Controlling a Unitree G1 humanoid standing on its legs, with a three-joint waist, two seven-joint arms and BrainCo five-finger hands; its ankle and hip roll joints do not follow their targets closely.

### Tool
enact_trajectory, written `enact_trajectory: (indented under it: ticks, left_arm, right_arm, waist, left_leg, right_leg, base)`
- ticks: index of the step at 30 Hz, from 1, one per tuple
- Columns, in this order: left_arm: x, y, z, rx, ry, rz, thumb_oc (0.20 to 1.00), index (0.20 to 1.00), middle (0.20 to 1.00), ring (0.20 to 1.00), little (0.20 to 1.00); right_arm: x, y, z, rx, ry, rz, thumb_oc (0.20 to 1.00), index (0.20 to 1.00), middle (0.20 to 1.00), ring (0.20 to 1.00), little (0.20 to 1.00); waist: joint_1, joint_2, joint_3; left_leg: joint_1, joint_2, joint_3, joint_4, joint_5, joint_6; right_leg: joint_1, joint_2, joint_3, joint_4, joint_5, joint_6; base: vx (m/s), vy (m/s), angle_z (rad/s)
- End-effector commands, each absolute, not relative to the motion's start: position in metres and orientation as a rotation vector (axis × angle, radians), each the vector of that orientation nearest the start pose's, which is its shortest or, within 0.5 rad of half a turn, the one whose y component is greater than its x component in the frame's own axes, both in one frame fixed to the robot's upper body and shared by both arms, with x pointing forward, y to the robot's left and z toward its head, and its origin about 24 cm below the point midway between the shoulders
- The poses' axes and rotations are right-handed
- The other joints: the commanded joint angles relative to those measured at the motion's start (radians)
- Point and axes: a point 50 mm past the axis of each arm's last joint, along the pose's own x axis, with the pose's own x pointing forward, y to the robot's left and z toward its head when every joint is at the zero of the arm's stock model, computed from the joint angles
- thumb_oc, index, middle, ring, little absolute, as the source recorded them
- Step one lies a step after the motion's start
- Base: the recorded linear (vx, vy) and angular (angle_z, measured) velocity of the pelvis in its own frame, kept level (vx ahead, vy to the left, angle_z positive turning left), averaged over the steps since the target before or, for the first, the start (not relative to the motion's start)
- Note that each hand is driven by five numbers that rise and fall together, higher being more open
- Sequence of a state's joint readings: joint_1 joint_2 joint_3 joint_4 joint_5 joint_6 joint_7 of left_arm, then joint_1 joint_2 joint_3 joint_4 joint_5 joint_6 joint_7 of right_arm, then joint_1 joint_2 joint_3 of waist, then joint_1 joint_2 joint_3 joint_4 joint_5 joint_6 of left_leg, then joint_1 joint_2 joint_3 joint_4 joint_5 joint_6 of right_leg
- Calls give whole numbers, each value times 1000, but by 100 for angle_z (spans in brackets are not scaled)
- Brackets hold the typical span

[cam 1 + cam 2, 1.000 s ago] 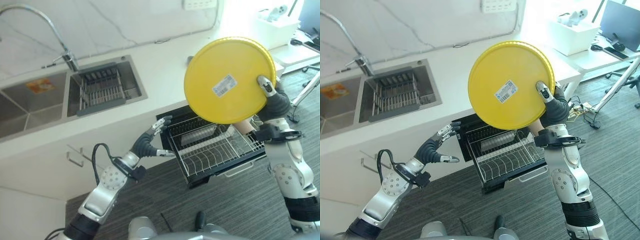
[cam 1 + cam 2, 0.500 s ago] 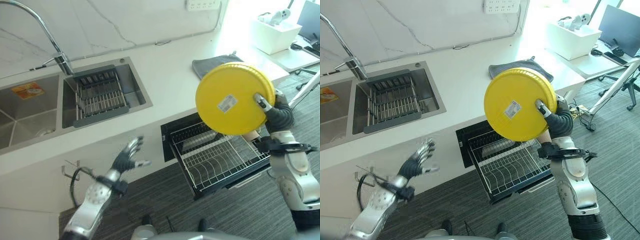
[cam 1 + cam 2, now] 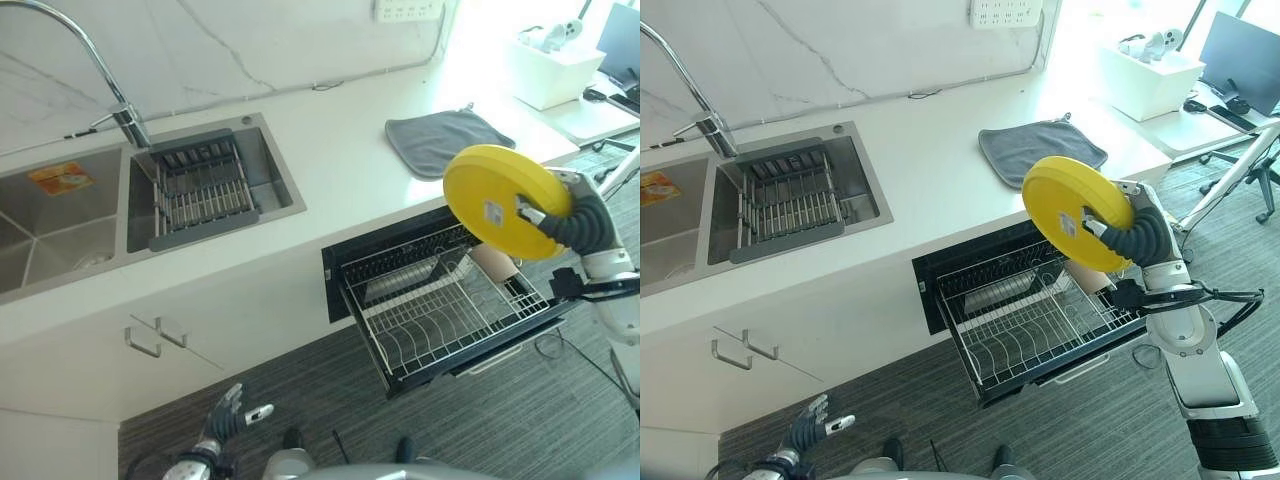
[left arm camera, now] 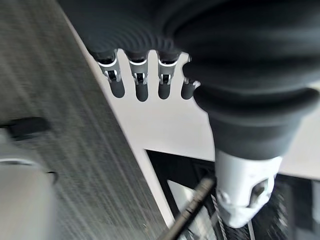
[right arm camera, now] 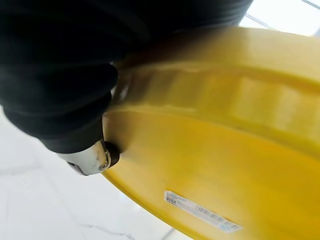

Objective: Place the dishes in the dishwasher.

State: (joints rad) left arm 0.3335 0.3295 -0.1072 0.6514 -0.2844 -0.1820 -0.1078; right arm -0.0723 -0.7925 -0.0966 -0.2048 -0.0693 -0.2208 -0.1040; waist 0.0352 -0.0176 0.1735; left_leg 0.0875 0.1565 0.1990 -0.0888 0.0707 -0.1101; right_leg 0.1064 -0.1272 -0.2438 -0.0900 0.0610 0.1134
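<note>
1. The round yellow plastic plate (image 3: 500,200) is big and flat with a raised rim. A small white sticker sits on its underside.
2. The right hand (image 3: 572,215) holds the plate up in the air, above the right end of the pulled-out wire dishwasher rack (image 3: 440,310). The plate does not touch the rack.
3. The thumb (image 5: 92,155) of the right hand presses on the underside of the plate near the sticker. The rest of the hand is curled behind the rim, so the plate is pinched at its right edge.
4. The plate stands almost on its edge. Its underside faces the sticker side toward the robot's head, turned a little to the left. Its rim runs up and down, tipped a little.
5. The rack sticks out from a black opening under the counter. Its wire rows look bare in the middle and on the left, and a pale cup-like thing (image 3: 492,262) sits at its right end, just under the plate.
6. A grey cloth (image 3: 1040,150) lies on the counter behind the rack, near the plate's top edge.
7. The steel sink (image 3: 130,200) with a dark grid tray (image 3: 200,190) is far to the left of the rack.
8. The left hand (image 3: 812,428) hangs low over the striped grey floor (image 3: 300,390), well away from the rack. Its fingers (image 4: 141,82) are straight and a little apart, and hold nothing.
</note>
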Motion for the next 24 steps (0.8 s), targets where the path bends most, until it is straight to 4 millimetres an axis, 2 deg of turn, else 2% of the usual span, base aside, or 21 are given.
enact_trajectory:
  ticks: [1, 7, 12, 14, 18, 20, 24]
  left_arm:
    - [112, 253, -106, 107, 707, 35, 1000, 1000, 1000, 1000, 1000]
    - [98, 263, -117, 84, 781, 104, 1000, 1000, 1000, 1000, 1000]
    - [100, 271, -115, 104, 787, 133, 1000, 1000, 1000, 1000, 1000]
    - [102, 271, -114, 114, 782, 121, 1000, 1000, 1000, 1000, 1000]
    - [114, 276, -107, 115, 744, 128, 1000, 1000, 1000, 1000, 1000]
    - [117, 279, -105, 115, 737, 135, 1000, 1000, 1000, 1000, 1000]
    - [120, 284, -101, 126, 725, 137, 1000, 1000, 1000, 1000, 1000]
  right_arm:
    - [242, -236, 233, -961, -802, 22, 200, 200, 200, 200, 200]
    - [251, -220, 225, -1134, -797, 158, 200, 200, 200, 200, 200]
    - [257, -218, 214, -1235, -755, 223, 200, 200, 200, 200, 200]
    - [261, -219, 210, -1277, -734, 248, 200, 200, 200, 200, 200]
    - [270, -222, 202, -1368, -716, 267, 200, 200, 200, 200, 200]
    - [274, -226, 198, -1378, -699, 258, 200, 200, 200, 200, 200]
    - [281, -238, 176, -1425, -617, 259, 200, 200, 200, 200, 200]
  waist:
    - [36, -10, -44]
    - [49, -14, -52]
    - [59, -18, -45]
    - [68, -18, -35]
    - [82, -15, 17]
    - [84, -14, 33]
    - [97, -12, 63]
  left_leg:
    - [7, 103, -15, 1, -53, -46]
    - [16, 97, -22, 1, -56, -44]
    - [26, 80, -46, 1, -56, -33]
    - [28, 72, -58, 14, -57, -30]
    - [-46, 52, -110, 163, -102, -29]
    - [-65, 52, -121, 187, -107, -29]
    - [-85, 47, -142, 222, -115, -24]
  right_leg:
    - [20, -128, -76, 3, -29, 105]
    - [34, -121, -82, 3, -38, 100]
    - [64, -101, -83, 13, -59, 82]
    - [69, -97, -79, 29, -72, 75]
    - [33, -96, -62, 134, -116, 52]
    - [15, -98, -59, 161, -123, 49]
    - [-2, -100, -63, 200, -134, 44]
  base:
    - [0, 0, 0]
    - [12, -3, 1]
    - [34, -23, 8]
    - [15, -24, 6]
    - [-53, -18, 5]
    - [-76, -13, 27]
    - [-13, -11, 9]
